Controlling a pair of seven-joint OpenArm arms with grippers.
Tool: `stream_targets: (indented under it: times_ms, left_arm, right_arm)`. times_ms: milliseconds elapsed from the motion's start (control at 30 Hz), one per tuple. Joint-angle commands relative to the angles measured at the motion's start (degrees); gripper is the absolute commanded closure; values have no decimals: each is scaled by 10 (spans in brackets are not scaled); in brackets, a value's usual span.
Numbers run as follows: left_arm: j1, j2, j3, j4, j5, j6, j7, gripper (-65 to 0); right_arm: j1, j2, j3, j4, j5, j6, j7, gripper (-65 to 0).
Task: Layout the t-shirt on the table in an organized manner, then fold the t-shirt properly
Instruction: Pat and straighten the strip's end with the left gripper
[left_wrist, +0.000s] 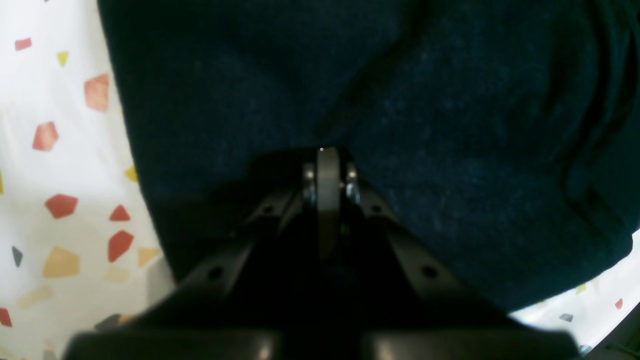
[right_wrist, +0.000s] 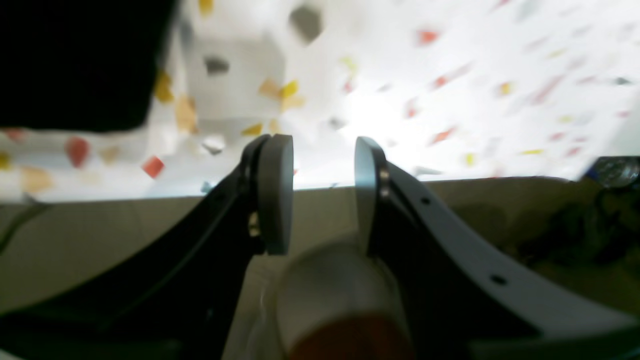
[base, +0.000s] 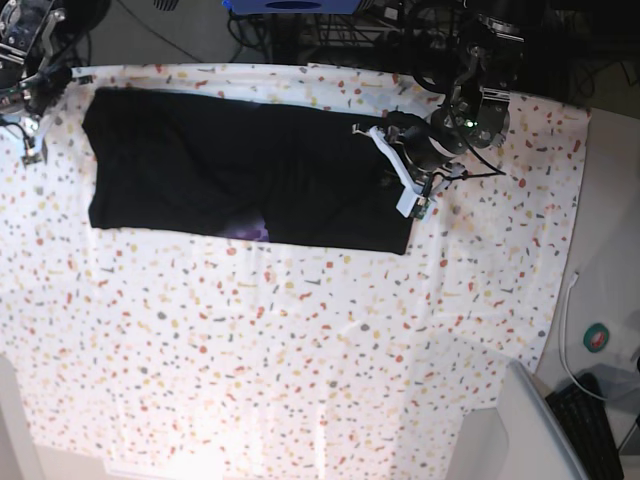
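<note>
While the black t-shirt lies as a long band across the far table, the left gripper pinches its right edge to tug it flat; the right gripper, fingers apart and empty, hangs off its left end.

Reaching in from the far right side of the base view with the black-and-white left arm, bent at the wrist and angling the dark left gripper low. Pressing its 2 grey pads flat together, no gap showing. Holding the metal-framed right arm at the far left corner of the base view, with the right gripper parted, 2 oblong grey pads standing apart, nothing between them.
</note>
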Motion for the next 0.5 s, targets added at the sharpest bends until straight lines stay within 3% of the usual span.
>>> stream_targets:
  times_ms: [0, 100, 233, 400, 467]
  left_arm:
    - [0, -5, -3, 11, 14, 13, 12, 0]
    - [3, -5, -3, 43, 13, 13, 13, 0]
    - [4, -5, -4, 70, 12, 13, 15, 0]
    - [15, -5, -12, 100, 12, 13, 15, 0]
    - [29, -4, -36, 119, 12, 13, 15, 0]
  right_arm:
    - [4, 1, 2, 23, 23, 1, 4, -207]
    - [8, 3, 2, 38, 117, 1, 2, -234]
    - [46, 6, 25, 29, 235, 1, -17, -408]
    - [100, 8, 108, -13, 370, 1, -90, -425]
    - [108, 26, 127, -45, 425, 1, -122, -425]
